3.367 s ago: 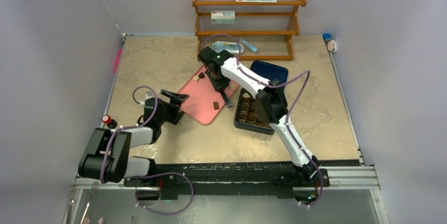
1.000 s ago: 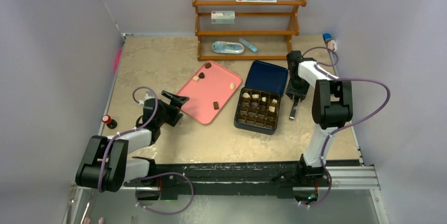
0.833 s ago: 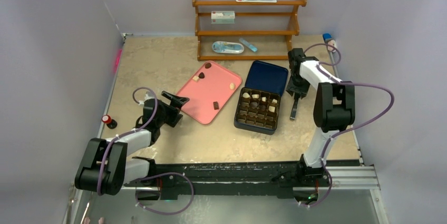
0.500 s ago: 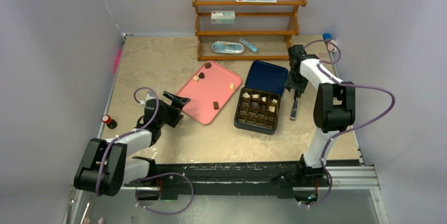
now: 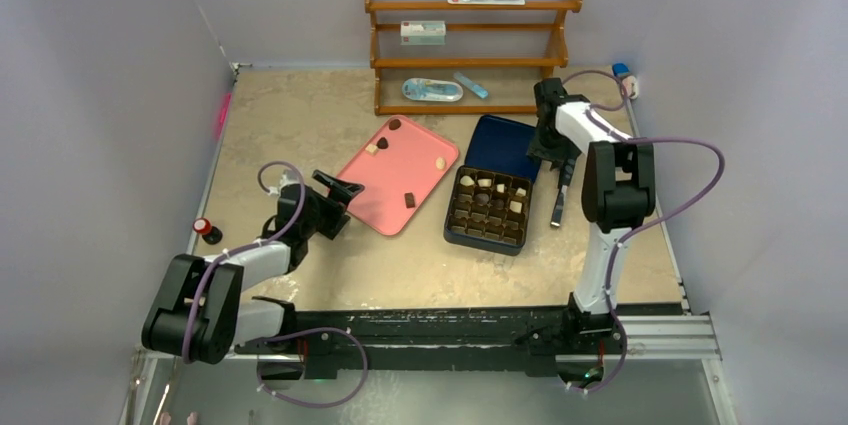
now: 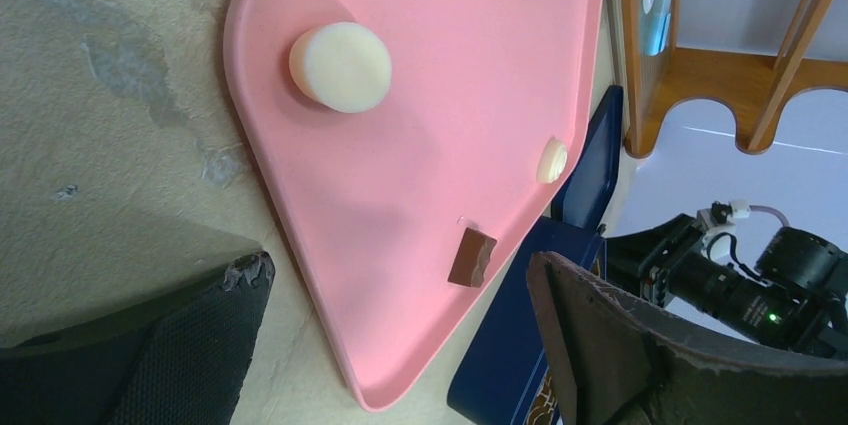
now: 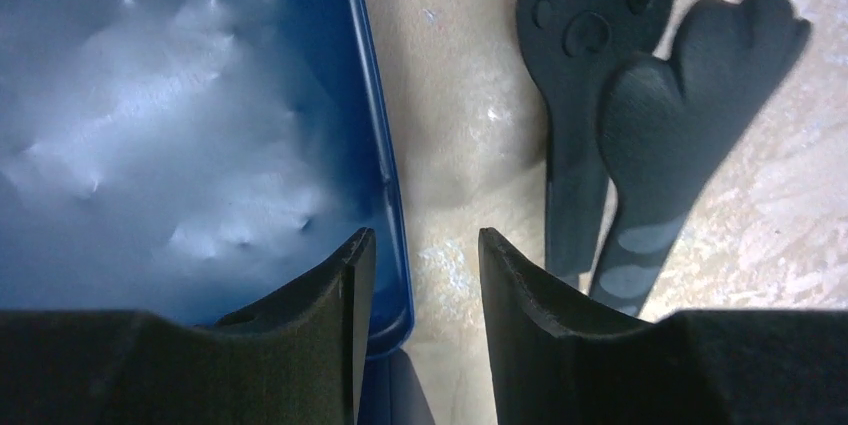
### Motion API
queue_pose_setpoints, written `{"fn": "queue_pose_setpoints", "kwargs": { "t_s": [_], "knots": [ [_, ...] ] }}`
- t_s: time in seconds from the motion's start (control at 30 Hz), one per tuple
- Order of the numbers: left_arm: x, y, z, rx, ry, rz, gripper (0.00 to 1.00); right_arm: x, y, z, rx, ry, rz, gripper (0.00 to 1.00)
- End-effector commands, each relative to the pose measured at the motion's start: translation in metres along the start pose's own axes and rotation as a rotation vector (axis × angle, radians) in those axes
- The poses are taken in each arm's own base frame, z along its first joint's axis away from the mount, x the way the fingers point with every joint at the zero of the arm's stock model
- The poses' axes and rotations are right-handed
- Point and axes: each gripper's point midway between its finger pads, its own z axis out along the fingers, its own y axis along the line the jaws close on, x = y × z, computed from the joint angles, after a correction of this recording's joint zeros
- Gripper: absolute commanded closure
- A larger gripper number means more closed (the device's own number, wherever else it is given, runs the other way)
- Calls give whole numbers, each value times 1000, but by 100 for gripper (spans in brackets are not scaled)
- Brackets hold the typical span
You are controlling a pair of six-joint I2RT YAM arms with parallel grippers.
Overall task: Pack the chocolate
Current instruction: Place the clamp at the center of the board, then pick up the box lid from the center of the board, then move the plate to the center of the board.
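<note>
Chocolate pieces lie on the pink tray [image 5: 425, 145]: a dark one [image 5: 395, 125], a cream and dark pair [image 5: 375, 145], a cream one [image 5: 440, 162] and a brown square [image 5: 410, 200]. The dark gridded box [image 5: 488, 220] holds several pieces [image 5: 467, 181]. My left gripper [image 5: 336, 188] is open and empty at the tray's near left corner. In the left wrist view it [image 6: 400, 345] faces the tray [image 6: 440, 75], a round cream piece [image 6: 340, 66] and the brown square [image 6: 471, 256]. My right gripper [image 5: 547, 153] is open and empty. In its wrist view it [image 7: 418, 275] straddles the right rim of the blue lid [image 7: 180, 125].
Black tongs [image 5: 558, 203] lie on the table right of the box, also in the right wrist view [image 7: 620, 125]. A wooden rack [image 5: 470, 45] with small items stands at the back. A red-capped bottle [image 5: 207, 230] stands at the left edge.
The right arm left the pink tray and the tongs now lie right of the box. In the last second the right gripper moved back and left to the blue lid's edge. The left gripper edged toward the tray.
</note>
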Motion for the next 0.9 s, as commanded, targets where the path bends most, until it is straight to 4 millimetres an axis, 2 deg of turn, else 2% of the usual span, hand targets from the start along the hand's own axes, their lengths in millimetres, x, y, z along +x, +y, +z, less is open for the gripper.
{"fn": "queue_pose_setpoints", "kwargs": {
  "t_s": [0.0,0.2,0.27,0.37,0.5,0.53,0.67,0.87],
  "knots": [
    [3,16,4,-63,9,36,0,-9,9,-1,-19,6,6,55],
    [6,18,8,-67,22,39,0,-10,14,9,-20,31,-12,56],
    [7,21,10,-72,26,37,0,-9,14,12,-11,40,-17,60],
    [9,23,12,-74,30,35,0,-4,13,19,1,58,-16,74],
    [9,25,12,-74,32,36,0,6,8,25,26,88,-10,98],
    [10,25,12,-74,34,35,0,7,8,26,26,90,-8,100],
    [11,24,11,-67,37,37,0,6,8,19,11,68,0,100],
    [11,21,7,-54,37,53,0,-12,5,-9,-21,-24,13,100]
  ]
}}
